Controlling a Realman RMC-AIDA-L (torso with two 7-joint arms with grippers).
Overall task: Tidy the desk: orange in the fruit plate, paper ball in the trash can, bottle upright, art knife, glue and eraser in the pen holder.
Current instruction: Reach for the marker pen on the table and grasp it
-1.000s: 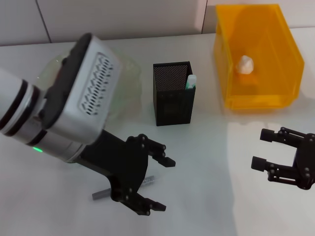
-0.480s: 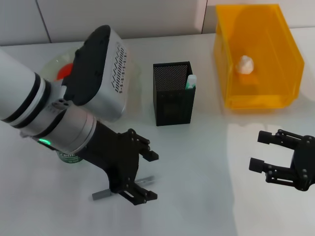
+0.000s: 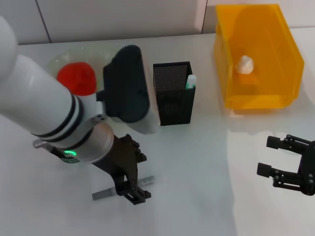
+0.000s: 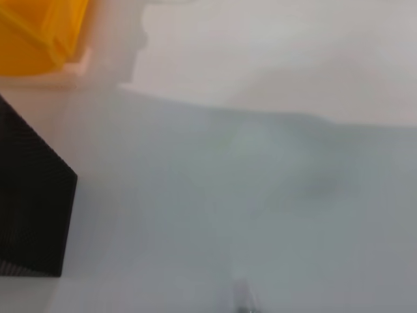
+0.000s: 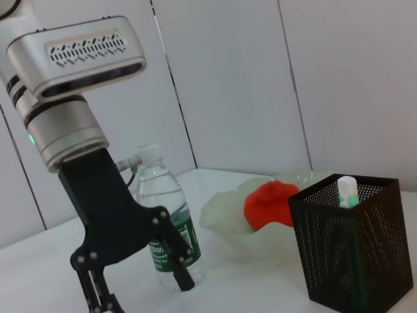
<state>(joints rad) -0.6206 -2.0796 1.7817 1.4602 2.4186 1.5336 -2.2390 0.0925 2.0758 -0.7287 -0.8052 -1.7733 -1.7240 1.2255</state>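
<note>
Reading the bottle's (image 5: pixel 166 225) green label is only partly possible: a few white letters show, the rest covered by the left gripper (image 3: pixel 129 183). Since the earlier frame that gripper has dropped over the art knife (image 3: pixel 102 194), its jaws apart on either side of the grey stick, nothing held; the knife's middle is hidden. The orange (image 3: pixel 76 77) sits in the fruit plate (image 3: pixel 59 61), now uncovered. The glue (image 3: pixel 190 81) stands in the pen holder (image 3: pixel 172 93); the paper ball (image 3: pixel 245 64) lies in the trash can (image 3: pixel 275 54). The right gripper (image 3: pixel 273 162) hovers open and empty, nearer the front edge than before.
</note>
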